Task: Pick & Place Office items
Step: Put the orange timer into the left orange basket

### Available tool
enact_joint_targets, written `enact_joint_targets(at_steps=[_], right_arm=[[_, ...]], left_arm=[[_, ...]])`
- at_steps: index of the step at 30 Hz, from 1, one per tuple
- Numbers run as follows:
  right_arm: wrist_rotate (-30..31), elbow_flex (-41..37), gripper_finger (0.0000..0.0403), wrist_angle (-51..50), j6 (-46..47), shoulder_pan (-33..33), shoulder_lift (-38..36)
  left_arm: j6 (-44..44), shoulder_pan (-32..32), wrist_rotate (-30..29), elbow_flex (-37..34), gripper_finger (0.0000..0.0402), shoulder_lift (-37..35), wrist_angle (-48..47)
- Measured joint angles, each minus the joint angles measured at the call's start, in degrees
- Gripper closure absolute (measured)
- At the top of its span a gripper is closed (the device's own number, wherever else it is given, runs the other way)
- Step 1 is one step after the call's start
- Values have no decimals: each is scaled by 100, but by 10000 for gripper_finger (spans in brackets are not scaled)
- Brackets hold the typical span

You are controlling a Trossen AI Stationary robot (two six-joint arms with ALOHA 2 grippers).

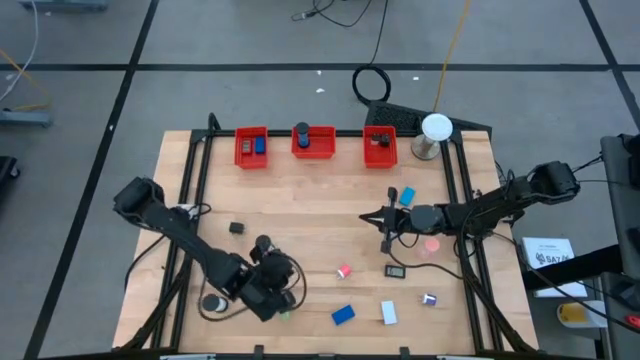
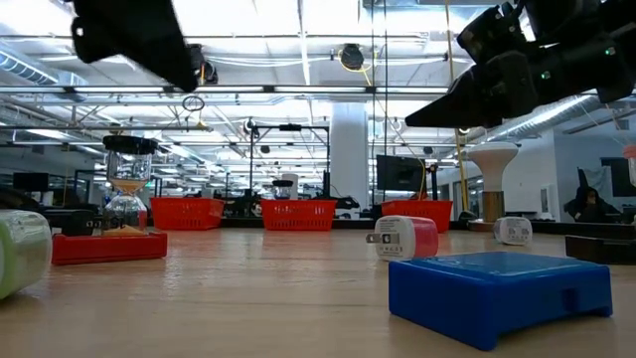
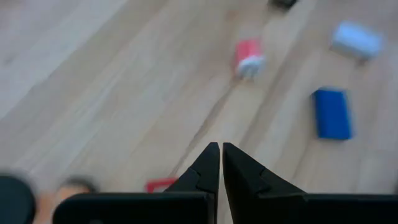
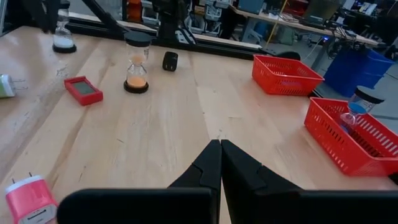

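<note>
1. The left hand (image 3: 221, 148) is shut and holds nothing. It hangs over the desk (image 1: 300, 215) near the front.
2. The right hand (image 1: 385, 222) is shut and empty too, out over the middle.
3. To do well, open first, then come straight down.
4. The pink plug (image 3: 249, 58) lies just ahead of the left hand, the blue block (image 3: 331, 112) beside it.

Green charger (image 2: 22, 253) cut by the frame edge, pink charger (image 4: 28, 199) too — dark blob (image 3: 15, 199) blurred.

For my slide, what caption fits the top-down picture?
Both grippers shut and empty above scattered office items; three red bins wait.
</note>
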Motion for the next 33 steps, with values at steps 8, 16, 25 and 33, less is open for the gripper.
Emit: enact_joint_targets(at_steps=[8,16,25,33], right_arm=[[-2,0,403,0,-8,-2,0],[-15,0,403,-3,8,-2,0],[-20,0,403,-10,9,-2,0],[-20,0,403,-6,9,-2,0]], left_arm=[[-1836,354,988,397,336,229,-1311],[-1604,570,1542,197,215,470,-1168],[-1339,720,2089,197,128,1128,-1180],[-1271,760,2239,204,161,1370,-1057]])
